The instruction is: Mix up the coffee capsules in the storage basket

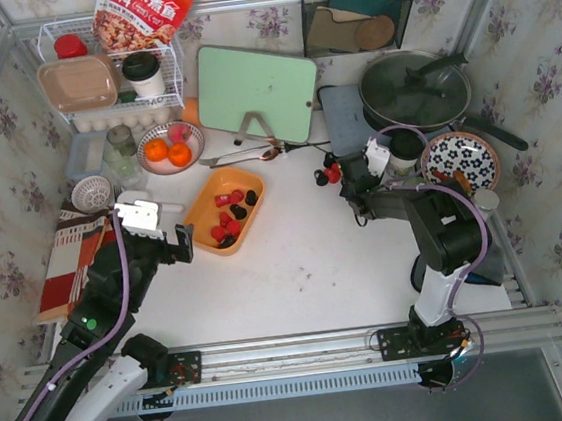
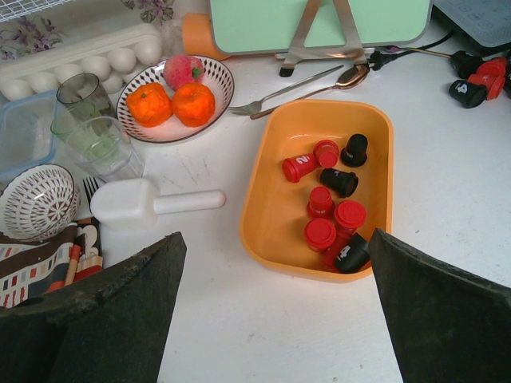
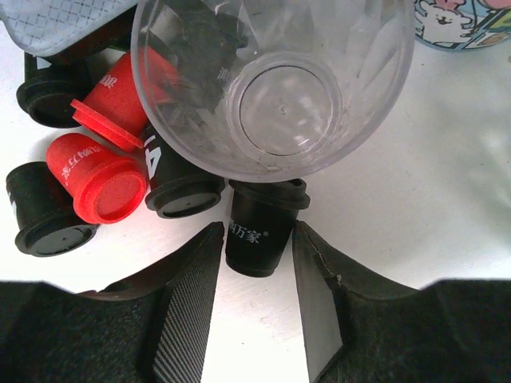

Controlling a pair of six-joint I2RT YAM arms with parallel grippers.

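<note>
Right gripper (image 3: 255, 239), well right of basket (image 2: 263, 159), closely brackets black capsule (image 3: 263, 209); grip unclear. Capsule likely light, stiff, slick: pinch mid-body. Left gripper (image 2: 277, 238) spread.

White table (image 1: 307, 268): storage basket (image 2: 275, 215), loose capsules (image 1: 327, 173), spoon (image 2: 351, 77).

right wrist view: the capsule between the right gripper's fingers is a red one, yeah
Not quite. The capsule between the fingers of the right gripper is black, not red, as the right wrist view shows.
</note>
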